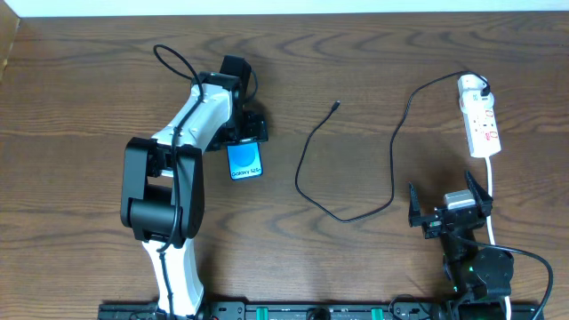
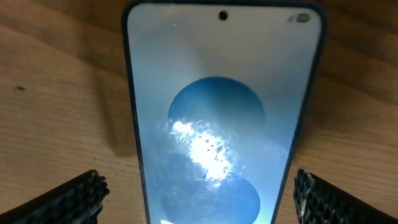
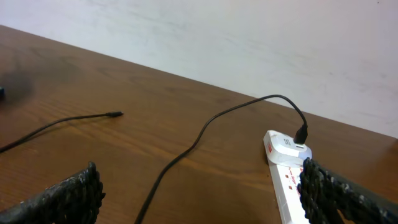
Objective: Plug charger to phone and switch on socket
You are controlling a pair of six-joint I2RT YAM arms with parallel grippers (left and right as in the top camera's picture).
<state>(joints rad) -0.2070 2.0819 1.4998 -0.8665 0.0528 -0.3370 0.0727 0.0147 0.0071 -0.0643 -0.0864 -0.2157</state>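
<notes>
The phone (image 1: 246, 160) lies flat left of centre, blue screen up, with a white strip at its near end. It fills the left wrist view (image 2: 217, 124). My left gripper (image 1: 244, 133) is open, its fingers on either side of the phone's middle, apart from its edges (image 2: 199, 196). The charger (image 1: 356, 169) is a black cable looping across the middle; its small plug (image 1: 334, 106) lies free, its other end sits in the socket (image 1: 480, 124). My right gripper (image 1: 449, 203) is open and empty, near of the socket (image 3: 286, 180). The cable shows there too (image 3: 186, 149).
The socket's white cord (image 1: 492, 191) runs toward the near edge past my right arm. A white wall (image 3: 249, 37) rises behind the table's far edge. Bare wood lies between the phone and the cable loop.
</notes>
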